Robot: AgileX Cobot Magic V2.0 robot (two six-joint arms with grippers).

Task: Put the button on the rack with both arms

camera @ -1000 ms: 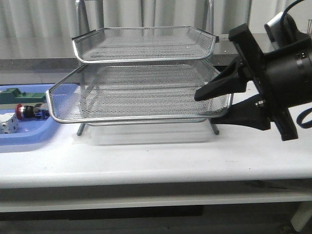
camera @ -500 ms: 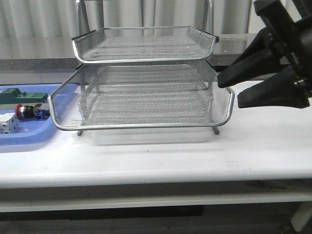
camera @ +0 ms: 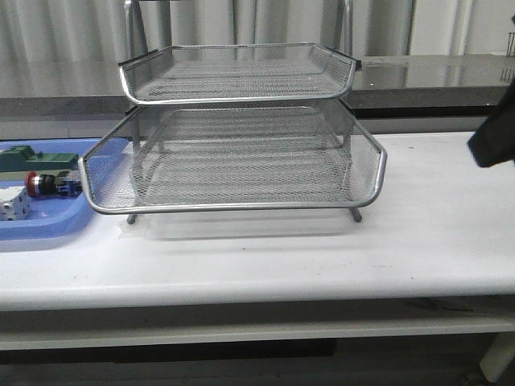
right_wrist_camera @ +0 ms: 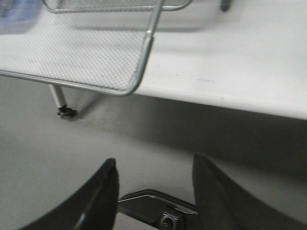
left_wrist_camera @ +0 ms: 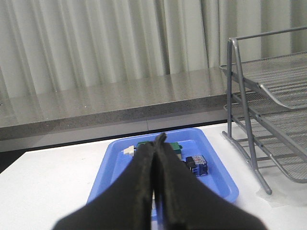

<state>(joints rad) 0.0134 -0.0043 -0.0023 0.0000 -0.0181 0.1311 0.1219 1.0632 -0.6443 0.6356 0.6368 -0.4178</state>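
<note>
Right arm [camera: 493, 138] has pulled back since a second ago: then it filled the front view at 3 o'clock beside the rack, now only a dark sliver shows at the right edge. Rack and button have not shifted.

Right gripper [right_wrist_camera: 153, 177] jaws spread wide, nothing between them; its wrist view looks down past the bench [right_wrist_camera: 230, 52] edge to the floor [right_wrist_camera: 72, 167], with a corner of the rack's lower mesh tier overhanging.

Left gripper [left_wrist_camera: 156, 163] jaws pressed together, holding nothing, pointing toward the blue tray [left_wrist_camera: 218, 175].

Button [camera: 50, 184] lies on its side in the blue tray [camera: 48, 225] at 9 o'clock in the front view, red cap pointing left, just beside the rack's left rim, not on it. Green block [camera: 28, 158] behind it, white cube [camera: 14, 207] in front.

Rack [camera: 241, 137] stands mid-bench, tiers bare.
</note>
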